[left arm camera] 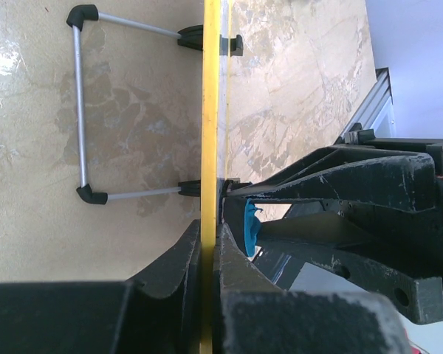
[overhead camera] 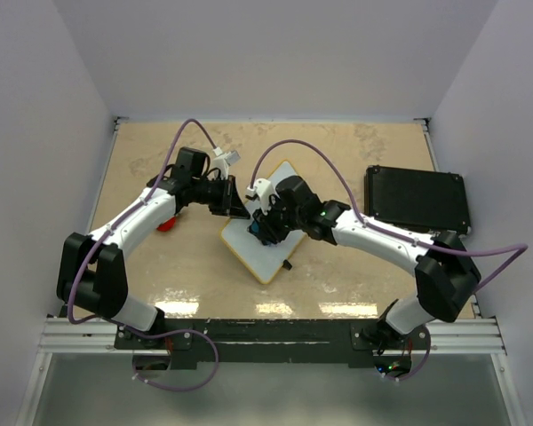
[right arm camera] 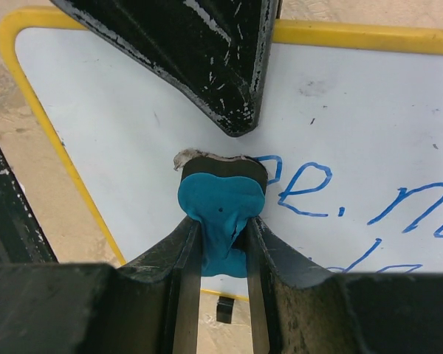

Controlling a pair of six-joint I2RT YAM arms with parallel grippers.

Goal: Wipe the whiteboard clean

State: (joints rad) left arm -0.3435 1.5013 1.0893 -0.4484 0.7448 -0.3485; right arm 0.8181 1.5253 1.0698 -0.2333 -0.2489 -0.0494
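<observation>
The whiteboard, white with a yellow frame, lies tilted at the table's middle. My left gripper is shut on its yellow edge, seen edge-on in the left wrist view. My right gripper is shut on a blue eraser with a dark felt pad, pressed on the board. Blue handwriting remains right of the eraser. The eraser shows as a blue sliver in the left wrist view.
A black rectangular case lies at the right. A red object sits under the left arm. The board's wire stand with black tips sticks out behind it. The table's walls stand at the back and sides.
</observation>
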